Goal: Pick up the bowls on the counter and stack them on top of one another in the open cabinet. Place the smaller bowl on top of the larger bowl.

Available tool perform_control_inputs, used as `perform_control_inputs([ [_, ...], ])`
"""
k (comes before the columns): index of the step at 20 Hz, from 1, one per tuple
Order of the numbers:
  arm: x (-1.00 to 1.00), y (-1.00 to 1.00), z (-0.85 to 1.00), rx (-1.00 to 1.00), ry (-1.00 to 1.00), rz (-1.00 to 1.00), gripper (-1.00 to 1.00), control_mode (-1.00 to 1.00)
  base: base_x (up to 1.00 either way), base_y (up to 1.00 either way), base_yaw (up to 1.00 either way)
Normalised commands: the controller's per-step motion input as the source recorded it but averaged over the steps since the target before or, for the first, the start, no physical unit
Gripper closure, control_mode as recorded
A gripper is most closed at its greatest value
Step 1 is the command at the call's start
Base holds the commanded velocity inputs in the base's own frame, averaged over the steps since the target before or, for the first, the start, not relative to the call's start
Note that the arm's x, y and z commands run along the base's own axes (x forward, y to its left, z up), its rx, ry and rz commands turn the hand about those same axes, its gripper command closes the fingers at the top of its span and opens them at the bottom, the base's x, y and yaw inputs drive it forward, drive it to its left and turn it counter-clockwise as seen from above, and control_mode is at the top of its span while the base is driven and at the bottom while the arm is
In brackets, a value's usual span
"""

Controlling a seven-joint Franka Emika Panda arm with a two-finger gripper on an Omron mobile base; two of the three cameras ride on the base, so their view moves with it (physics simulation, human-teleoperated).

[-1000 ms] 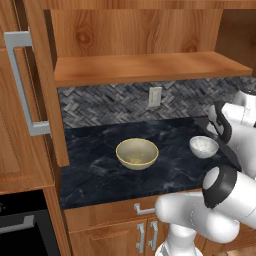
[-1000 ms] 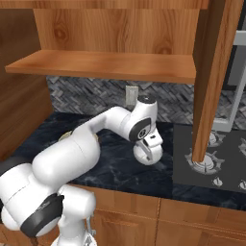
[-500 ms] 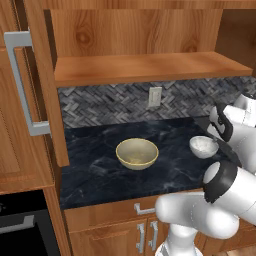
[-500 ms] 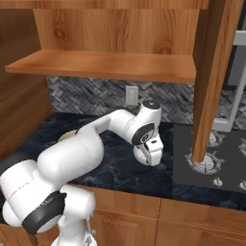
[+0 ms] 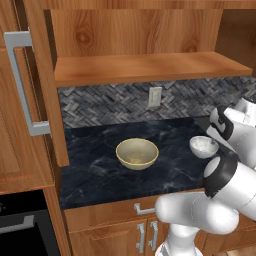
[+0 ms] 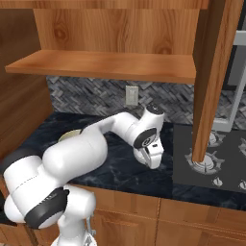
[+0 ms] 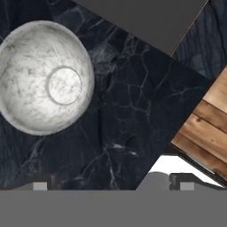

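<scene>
Hovering low over the dark table (image 5: 100, 170), the gripper (image 6: 153, 157) hangs just above the smaller bowl (image 5: 203, 146), apparently lining up a grasp; whether its jaws are spread or closed cannot be told. From the hand camera the whitish bowl (image 7: 43, 76) lies off to one side, so centring looks unfinished. The larger bowl (image 5: 137, 153) sits apart to the left, untouched. Above, the open cabinet's shelf (image 5: 145, 67) awaits both, its door (image 5: 27, 90) swung out left. A wall socket (image 5: 155, 95) and stove (image 6: 211, 161) lie nearby; nothing blocks the lift.

Tan larger bowl (image 5: 137, 153), whitish smaller bowl (image 7: 44, 77)
</scene>
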Motion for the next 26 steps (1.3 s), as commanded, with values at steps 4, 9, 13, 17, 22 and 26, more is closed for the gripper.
perform_control_inputs([
  [4, 0.12, 0.00, -0.09, 0.04, 0.00, -0.02, -1.00, -1.00, 0.00, 0.00, 0.00],
  [9, 0.13, -0.04, -0.08, 0.02, 0.00, -0.04, -1.00, -1.00, 0.00, 0.00, 0.00],
  [13, 0.13, -0.06, -0.11, 0.00, 0.00, -0.04, -1.00, -1.00, 0.00, 0.00, 0.00],
  [17, 0.10, -0.12, -0.14, 0.00, 0.00, -0.06, -1.00, -1.00, 0.00, 0.00, 0.00],
  [22, 0.12, -0.10, -0.16, 0.00, 0.00, -0.06, -1.00, -1.00, 0.00, 0.00, 0.00],
  [26, 0.16, -0.07, -0.16, 0.01, 0.00, -0.04, -1.00, -1.00, 0.00, 0.00, 0.00],
])
